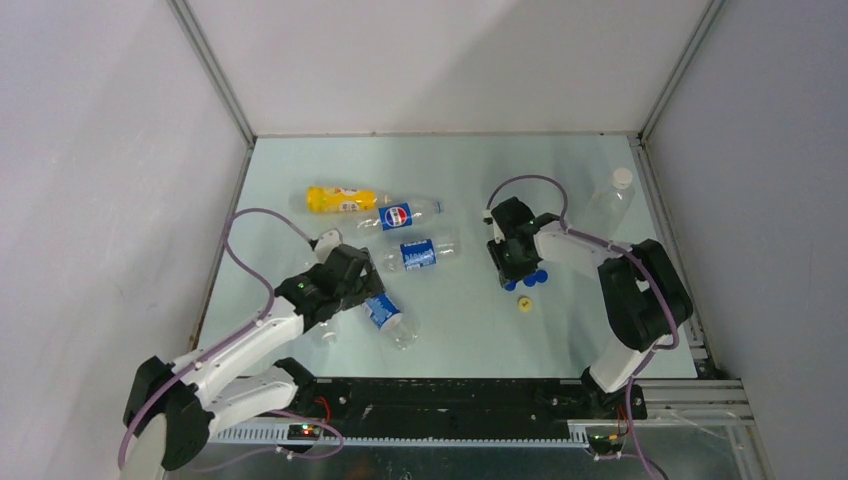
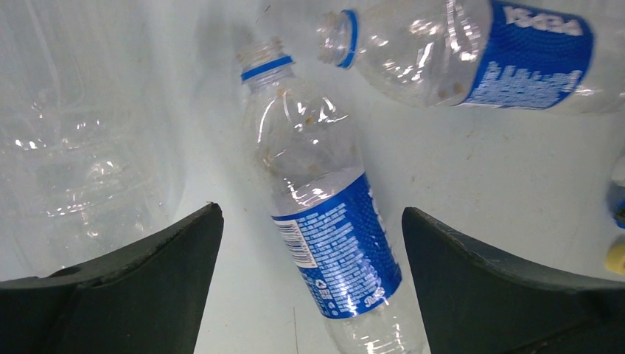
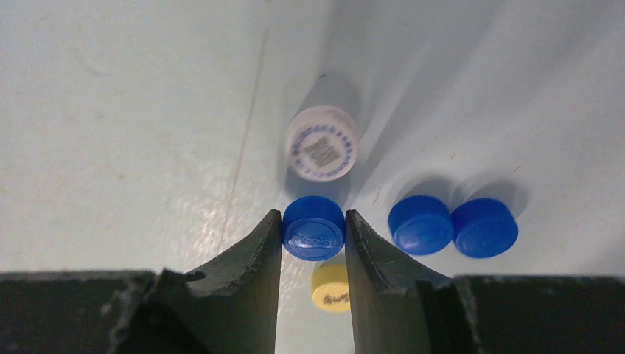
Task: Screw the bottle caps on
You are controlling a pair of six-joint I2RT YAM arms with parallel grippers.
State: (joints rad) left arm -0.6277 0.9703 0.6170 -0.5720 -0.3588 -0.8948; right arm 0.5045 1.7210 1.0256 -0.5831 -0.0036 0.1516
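My right gripper [image 3: 312, 215] is shut on a blue bottle cap [image 3: 313, 230] that rests on the table, one finger pressed to each side of it. Two more blue caps [image 3: 420, 224] [image 3: 484, 227] lie to its right, a white cap [image 3: 321, 143] lies just beyond it and a yellow cap [image 3: 332, 289] just in front of it. My left gripper [image 2: 311, 212] stands open over a lying clear bottle with a blue label [image 2: 335, 247], its neck uncapped. From above, the right gripper [image 1: 511, 280] is mid-table and the left gripper [image 1: 372, 290] is at the front left.
Another blue-labelled bottle [image 2: 472, 51] lies beyond the left gripper and an unlabelled clear one [image 2: 81, 169] to its left. A yellow-orange bottle [image 1: 340, 199] and a Pepsi bottle [image 1: 405, 214] lie further back. A capped clear bottle [image 1: 612, 195] stands at the back right.
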